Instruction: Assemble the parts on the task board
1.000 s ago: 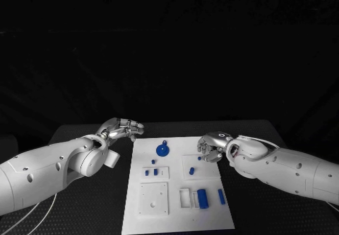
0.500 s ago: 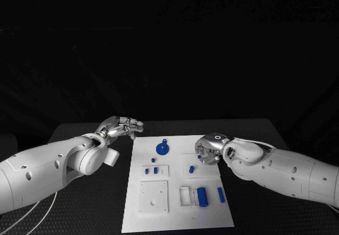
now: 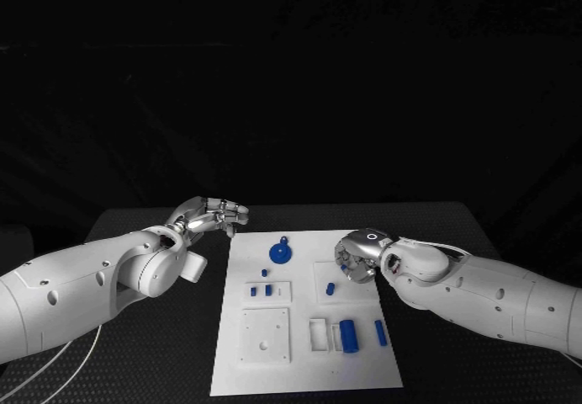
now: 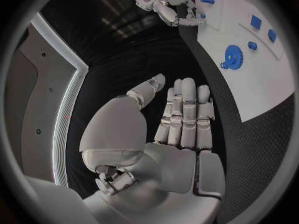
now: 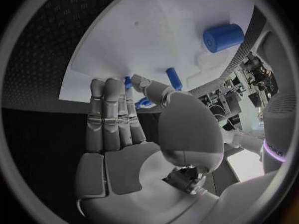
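I see the white board (image 3: 307, 320) lying flat in the middle of the black table (image 3: 145, 227), a smooth matt plate with shallow square recesses. Small glossy blue pieces sit on it: a round gear with a tab (image 3: 280, 252) near the far edge, short pegs (image 3: 262, 290) in a left recess, one peg (image 3: 330, 289) further right, and a chunky block (image 3: 347, 336) beside a slim bar (image 3: 379, 333) toward the near end. My left hand (image 3: 208, 217) hovers off the board's far left corner, silver fingers straight and side by side, holding nothing. My right hand (image 3: 360, 254) is bent down over the board's right recess, fingers curled in toward the thumb; I cannot tell whether it pinches anything.
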{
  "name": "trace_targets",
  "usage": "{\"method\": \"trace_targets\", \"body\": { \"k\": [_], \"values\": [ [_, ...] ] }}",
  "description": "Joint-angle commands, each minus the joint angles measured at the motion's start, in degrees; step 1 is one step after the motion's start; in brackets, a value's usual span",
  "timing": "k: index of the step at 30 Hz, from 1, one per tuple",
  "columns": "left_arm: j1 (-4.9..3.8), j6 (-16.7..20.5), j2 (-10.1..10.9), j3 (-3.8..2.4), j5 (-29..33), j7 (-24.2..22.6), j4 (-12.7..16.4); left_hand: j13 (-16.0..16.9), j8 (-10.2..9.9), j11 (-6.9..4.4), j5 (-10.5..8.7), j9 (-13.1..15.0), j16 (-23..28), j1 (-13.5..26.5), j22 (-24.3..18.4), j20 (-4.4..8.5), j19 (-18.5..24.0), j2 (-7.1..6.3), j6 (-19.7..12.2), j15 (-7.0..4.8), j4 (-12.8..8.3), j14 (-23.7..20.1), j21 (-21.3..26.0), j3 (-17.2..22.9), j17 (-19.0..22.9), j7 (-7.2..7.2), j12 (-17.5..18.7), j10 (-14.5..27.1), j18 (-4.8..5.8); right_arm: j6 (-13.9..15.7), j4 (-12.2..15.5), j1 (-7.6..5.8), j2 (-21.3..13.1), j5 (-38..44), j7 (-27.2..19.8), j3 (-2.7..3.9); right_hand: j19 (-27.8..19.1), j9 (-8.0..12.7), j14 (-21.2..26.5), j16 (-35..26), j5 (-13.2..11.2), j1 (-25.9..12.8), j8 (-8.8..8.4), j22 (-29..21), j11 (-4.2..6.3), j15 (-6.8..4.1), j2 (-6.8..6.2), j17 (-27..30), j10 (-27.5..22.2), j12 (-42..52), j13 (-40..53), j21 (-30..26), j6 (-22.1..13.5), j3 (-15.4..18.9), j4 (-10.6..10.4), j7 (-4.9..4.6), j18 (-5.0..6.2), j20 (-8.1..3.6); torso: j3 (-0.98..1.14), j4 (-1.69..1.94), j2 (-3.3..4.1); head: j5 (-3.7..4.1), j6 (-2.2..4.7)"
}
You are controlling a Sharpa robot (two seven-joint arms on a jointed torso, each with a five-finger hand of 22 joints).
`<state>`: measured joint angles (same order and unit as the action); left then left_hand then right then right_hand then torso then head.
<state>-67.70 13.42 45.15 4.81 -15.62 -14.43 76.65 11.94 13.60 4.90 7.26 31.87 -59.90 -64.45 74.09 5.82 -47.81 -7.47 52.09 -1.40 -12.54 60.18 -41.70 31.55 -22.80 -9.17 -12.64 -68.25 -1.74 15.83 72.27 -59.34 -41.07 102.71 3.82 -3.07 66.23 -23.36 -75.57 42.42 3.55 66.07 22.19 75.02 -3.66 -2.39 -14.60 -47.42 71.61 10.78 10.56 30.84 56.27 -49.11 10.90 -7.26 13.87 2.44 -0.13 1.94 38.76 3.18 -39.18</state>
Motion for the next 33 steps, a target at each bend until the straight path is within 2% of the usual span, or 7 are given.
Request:
{"method": "trace_targets", "body": {
  "k": [1, 11, 21, 33],
  "values": [
    [-0.06, -0.8, -0.1, -0.04, 0.5, -0.5, 0.2, 0.0, 0.2, 0.02, -0.16, -0.1, 0.3, 0.6, -0.1, 1.07, -0.4, 0.17, -0.5, 0.15, 0.1, 0.4, 0.3, -0.4, 0.0, -0.02, 0.2, 0.4, -0.4, -0.2, -0.1, 0.3, 0.2, 2.7, 0.8, -0.19, 0.5, -0.1, 0.1, 0.6, -0.2, 0.0, 0.41, 1.1, 0.15, -0.45, 0.73, -0.2, 0.7, 0.0, 0.4, 0.5, 0.7, -0.4, 0.1, 0.2, 1.13, -0.14, 0.05, -0.05, 0.03, -0.04, -0.16],
    [-0.06, -0.8, -0.1, -0.04, 0.5, -0.5, 0.2, 0.0, 0.2, 0.04, -0.16, -0.1, 0.3, 0.6, -0.1, 1.06, -0.4, 0.21, -0.5, 0.17, 0.1, 0.4, 0.4, -0.5, 0.0, -0.04, 0.2, 0.5, -0.41, 0.3, -0.2, 0.56, 0.8, 6.3, 2.7, -0.45, 1.7, -0.5, -0.3, 3.5, -0.4, 0.2, 1.04, 1.3, 1.0, -1.29, 2.05, -1.0, 2.8, 0.1, 1.4, 2.9, 2.7, -1.8, 0.9, 1.02, 1.13, -1.07, 0.05, -0.05, 0.01, 0.08, -0.48],
    [-0.06, -0.8, -0.1, -0.04, 0.5, -0.3, 0.1, 0.0, 0.2, 0.05, -0.15, -0.1, 0.4, 0.6, -0.1, 1.05, -0.4, 0.22, -0.6, 0.18, 0.0, 0.4, 0.4, -0.5, 0.0, -0.05, 0.2, 0.5, -0.42, 0.4, 0.1, 0.62, 0.9, 9.5, 4.0, -0.96, 2.1, -0.7, -0.2, 5.5, -0.3, 0.5, 1.31, 1.3, 1.47, -1.75, 1.84, -1.4, 4.1, 0.0, 2.3, 5.3, 4.1, -2.8, 1.3, 1.55, 1.13, -1.7, 0.0, -0.06, -0.01, 0.09, -0.81],
    [-0.06, -0.6, -0.2, -0.04, 0.5, -0.4, 0.0, 0.0, 0.2, 0.07, -0.15, -0.1, 0.4, 0.6, -0.1, 1.03, -0.5, 0.28, -0.6, 0.2, 0.0, 0.4, 0.5, -0.5, 0.0, -0.07, 0.2, 0.6, -0.42, 4.3, 1.1, 0.63, 1.0, 11.2, 5.0, -1.0, 2.4, -1.0, -0.4, 7.3, 0.3, 0.5, 1.44, 1.3, 1.92, -2.18, 0.82, -1.4, 5.4, -0.1, 3.3, 8.0, 5.3, -4.3, 1.1, 1.99, 1.13, -2.3, 0.04, -0.03, -0.01, -0.13, -0.8]
  ]
}}
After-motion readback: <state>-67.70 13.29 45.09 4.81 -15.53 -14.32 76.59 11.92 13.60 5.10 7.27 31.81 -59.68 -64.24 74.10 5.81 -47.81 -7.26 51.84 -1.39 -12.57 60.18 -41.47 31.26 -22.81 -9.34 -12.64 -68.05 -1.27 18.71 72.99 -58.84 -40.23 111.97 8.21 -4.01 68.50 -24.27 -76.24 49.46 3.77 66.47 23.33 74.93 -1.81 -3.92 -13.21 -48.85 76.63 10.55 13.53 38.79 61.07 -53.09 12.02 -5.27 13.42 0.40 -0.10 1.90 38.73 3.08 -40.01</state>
